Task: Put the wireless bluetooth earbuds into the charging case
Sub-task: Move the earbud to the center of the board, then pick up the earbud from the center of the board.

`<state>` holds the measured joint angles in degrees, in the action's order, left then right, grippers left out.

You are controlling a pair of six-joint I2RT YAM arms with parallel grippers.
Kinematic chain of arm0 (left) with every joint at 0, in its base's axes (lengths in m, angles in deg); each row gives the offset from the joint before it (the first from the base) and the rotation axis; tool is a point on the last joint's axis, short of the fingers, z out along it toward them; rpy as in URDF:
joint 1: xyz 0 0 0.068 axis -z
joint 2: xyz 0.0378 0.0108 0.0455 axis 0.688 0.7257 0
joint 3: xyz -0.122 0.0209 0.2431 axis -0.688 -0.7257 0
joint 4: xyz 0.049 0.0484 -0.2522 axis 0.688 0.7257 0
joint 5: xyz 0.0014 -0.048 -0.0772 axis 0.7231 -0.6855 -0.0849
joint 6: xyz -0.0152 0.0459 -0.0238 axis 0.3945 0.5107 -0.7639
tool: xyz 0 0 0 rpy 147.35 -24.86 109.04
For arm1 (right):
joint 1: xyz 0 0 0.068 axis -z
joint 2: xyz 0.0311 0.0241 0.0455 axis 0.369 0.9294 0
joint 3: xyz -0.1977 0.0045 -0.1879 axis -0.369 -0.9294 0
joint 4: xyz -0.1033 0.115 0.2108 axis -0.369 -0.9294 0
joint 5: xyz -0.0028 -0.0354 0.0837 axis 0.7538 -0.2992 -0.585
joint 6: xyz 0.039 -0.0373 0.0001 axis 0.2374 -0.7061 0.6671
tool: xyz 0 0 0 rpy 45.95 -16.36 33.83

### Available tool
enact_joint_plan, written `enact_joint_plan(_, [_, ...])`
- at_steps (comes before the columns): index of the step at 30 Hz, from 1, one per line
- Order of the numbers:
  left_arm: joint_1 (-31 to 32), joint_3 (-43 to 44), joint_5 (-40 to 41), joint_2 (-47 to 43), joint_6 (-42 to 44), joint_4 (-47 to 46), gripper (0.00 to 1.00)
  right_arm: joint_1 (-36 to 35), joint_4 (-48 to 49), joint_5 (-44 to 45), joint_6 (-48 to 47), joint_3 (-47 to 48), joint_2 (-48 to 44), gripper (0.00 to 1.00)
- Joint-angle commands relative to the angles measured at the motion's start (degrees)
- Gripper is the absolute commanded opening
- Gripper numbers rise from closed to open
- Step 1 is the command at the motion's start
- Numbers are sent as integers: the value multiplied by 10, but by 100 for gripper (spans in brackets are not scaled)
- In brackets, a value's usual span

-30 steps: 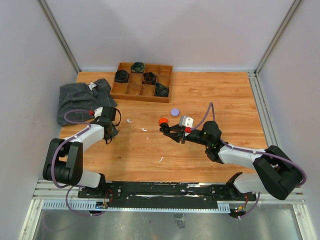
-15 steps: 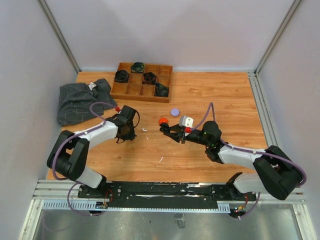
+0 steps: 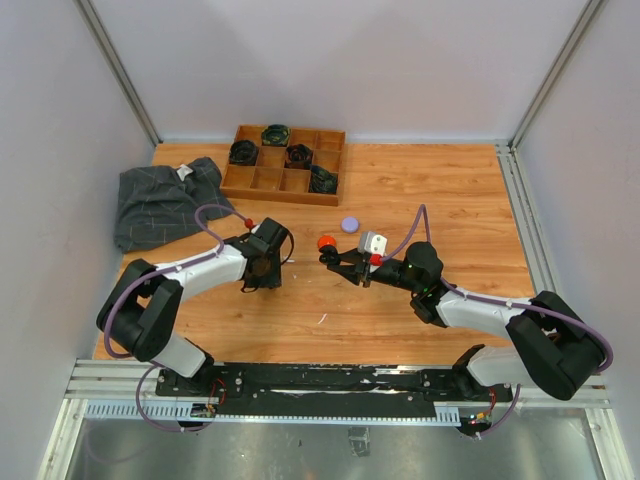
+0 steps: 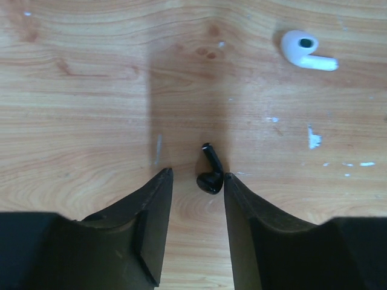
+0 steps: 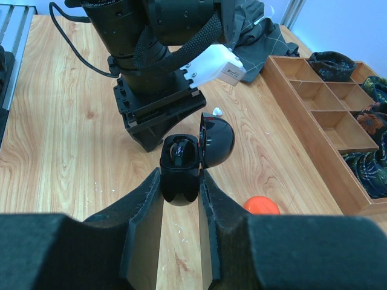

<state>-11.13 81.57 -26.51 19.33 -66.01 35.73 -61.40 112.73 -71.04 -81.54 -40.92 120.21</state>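
Note:
A black earbud (image 4: 210, 172) lies on the wood right at the tip of my left gripper's right finger (image 4: 242, 205). My left gripper (image 4: 197, 175) is open, with the black earbud between its fingers. A white earbud (image 4: 305, 51) lies further ahead to the right, apart from the fingers. My right gripper (image 5: 181, 181) is shut on the black charging case (image 5: 180, 166), held above the table with its lid swung open to the right. Something dark and shiny sits in the case's well. In the top view the left gripper (image 3: 262, 268) faces the right gripper (image 3: 335, 260) across a short gap.
An orange-red round case (image 3: 326, 242) and a lilac round case (image 3: 349, 224) lie behind the right gripper. A wooden divided tray (image 3: 262, 180) with dark items stands at the back, and a grey cloth (image 3: 160, 205) lies at the back left. A small white bit (image 3: 322, 318) lies nearer the front.
My left arm has swung to the right, from beside the grey cloth to the middle of the table near the right gripper. The right arm and its case have stayed put.

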Motion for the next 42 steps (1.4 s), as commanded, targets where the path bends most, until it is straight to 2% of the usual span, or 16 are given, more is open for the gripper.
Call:
enact_joint_plan(1, [1,-6,51,-10,-9,58,47,0,16,-4,-9,-2,-11,1])
enact_joint_plan(6, [-6,-5,84,-19,-14,70,49,0,19,-8,-6,-2,-11,1])
enact_joint_plan(14, [-56,-9,92,-36,0,55,49,0,18,-9,-5,-2,-14,1])
enact_joint_plan(19, [-84,-5,71,-46,18,33,49,0,17,-7,-4,-2,-16,1])
enact_joint_plan(31, [-85,21,-17,-74,18,46,54,1,17,-9,-1,-2,-17,1])
enact_joint_plan(36, [-86,31,-10,-38,20,49,51,0,12,-7,-3,-2,-19,1])
enact_joint_plan(42, [-86,33,-11,-8,19,35,41,1,12,-7,-3,-1,-16,1])
